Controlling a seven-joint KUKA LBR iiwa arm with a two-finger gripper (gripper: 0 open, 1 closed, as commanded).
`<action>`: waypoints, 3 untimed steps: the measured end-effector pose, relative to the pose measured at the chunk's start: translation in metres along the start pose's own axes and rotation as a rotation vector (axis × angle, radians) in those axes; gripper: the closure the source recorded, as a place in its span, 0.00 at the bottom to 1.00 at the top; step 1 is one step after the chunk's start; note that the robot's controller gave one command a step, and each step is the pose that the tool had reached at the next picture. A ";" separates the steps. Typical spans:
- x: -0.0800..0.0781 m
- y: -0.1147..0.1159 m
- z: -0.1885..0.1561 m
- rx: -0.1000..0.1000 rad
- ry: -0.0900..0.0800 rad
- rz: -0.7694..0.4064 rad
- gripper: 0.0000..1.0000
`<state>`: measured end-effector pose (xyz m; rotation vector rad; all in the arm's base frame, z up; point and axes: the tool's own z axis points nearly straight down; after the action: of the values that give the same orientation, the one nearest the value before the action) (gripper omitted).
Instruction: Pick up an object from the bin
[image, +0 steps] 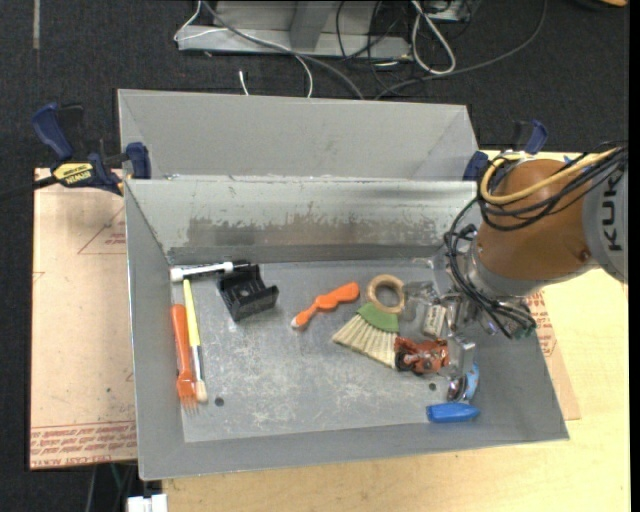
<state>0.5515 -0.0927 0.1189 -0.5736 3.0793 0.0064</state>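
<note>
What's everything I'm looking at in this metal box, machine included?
Bin: one, grey, centre.
Orange brush: one, orange, left wall.
Pale stick: one, yellowish-white, beside it.
White bar: one, white, back left.
Black block: one, black, back left.
Orange handle: one, orange, middle.
Tape ring: one, tan, right of middle.
Whisk brush: one, green with straw bristles, in front of the ring.
Red-and-black thing: one, near the gripper.
Blue pieces: two, blue, front right.
Gripper: one, dark, right side.
Arm cover: one, orange, right edge.

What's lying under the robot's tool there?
Next to the tool lie a red-and-black thing and a small brush. Whatever sits directly beneath the tool is covered by it.
</note>
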 end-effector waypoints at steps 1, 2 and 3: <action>0.021 -0.040 0.051 -0.004 -0.002 0.094 0.00; 0.017 -0.046 0.046 0.000 -0.013 0.057 1.00; 0.017 -0.046 0.046 0.000 -0.014 0.057 1.00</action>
<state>0.5531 -0.1415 0.0726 -0.4836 3.0813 0.0112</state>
